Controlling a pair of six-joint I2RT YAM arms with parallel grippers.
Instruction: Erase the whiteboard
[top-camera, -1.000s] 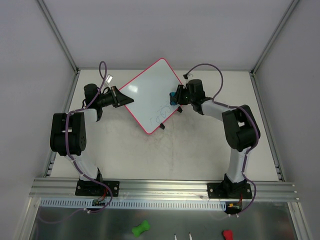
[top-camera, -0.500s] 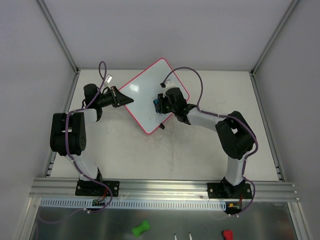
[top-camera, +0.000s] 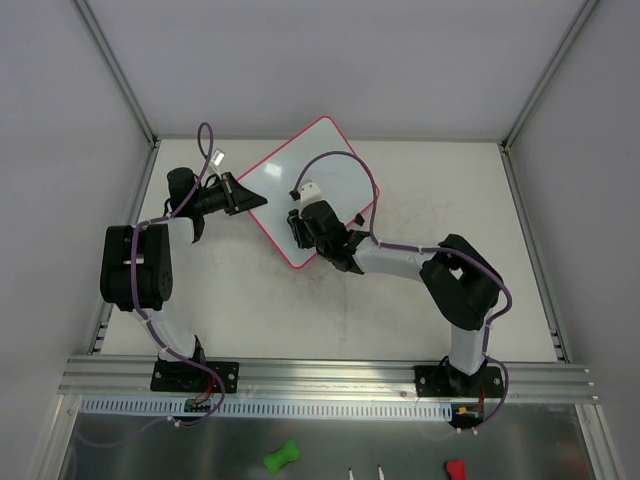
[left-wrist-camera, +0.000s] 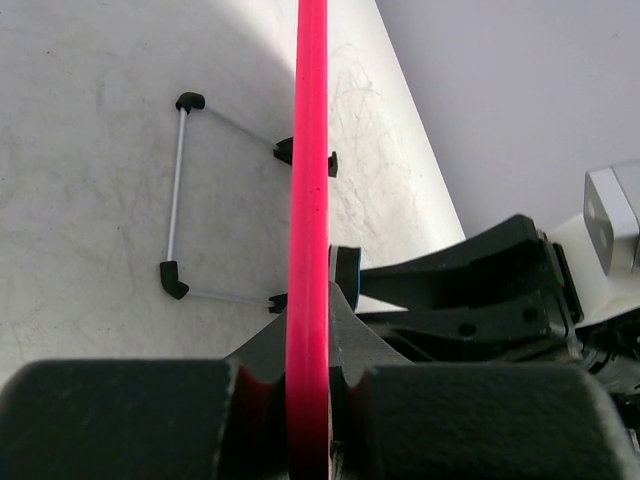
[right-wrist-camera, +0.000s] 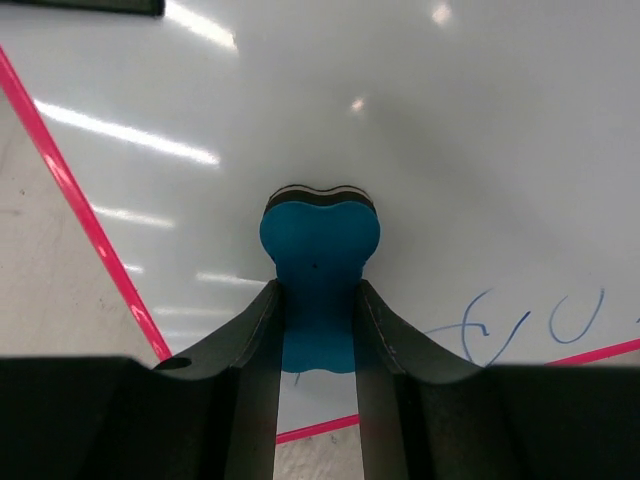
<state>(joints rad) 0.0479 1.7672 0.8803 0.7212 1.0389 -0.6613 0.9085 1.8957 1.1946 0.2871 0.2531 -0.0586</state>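
The whiteboard (top-camera: 290, 175), glossy white with a pink-red frame, lies slanted at the table's far middle. My left gripper (top-camera: 248, 197) is shut on its left corner. In the left wrist view the pink frame (left-wrist-camera: 308, 150) runs edge-on between that gripper's (left-wrist-camera: 308, 350) closed fingers. My right gripper (top-camera: 297, 230) is over the board's lower left part. It is shut on a blue bone-shaped eraser (right-wrist-camera: 320, 250), which is pressed flat on the whiteboard (right-wrist-camera: 420, 110). Blue scribbles (right-wrist-camera: 560, 320) show beside the right finger, near the pink frame (right-wrist-camera: 85, 220).
A wire stand with black clips (left-wrist-camera: 180, 190) sticks out from the board's underside onto the table. Grey enclosure walls stand left, right and behind. An aluminium rail (top-camera: 330, 375) runs along the near edge. Below it lie a green bone-shaped piece (top-camera: 282, 457) and a red piece (top-camera: 455, 468).
My right arm has swept the eraser from the board's right edge leftward across it to its lower left part. The left arm has not moved.
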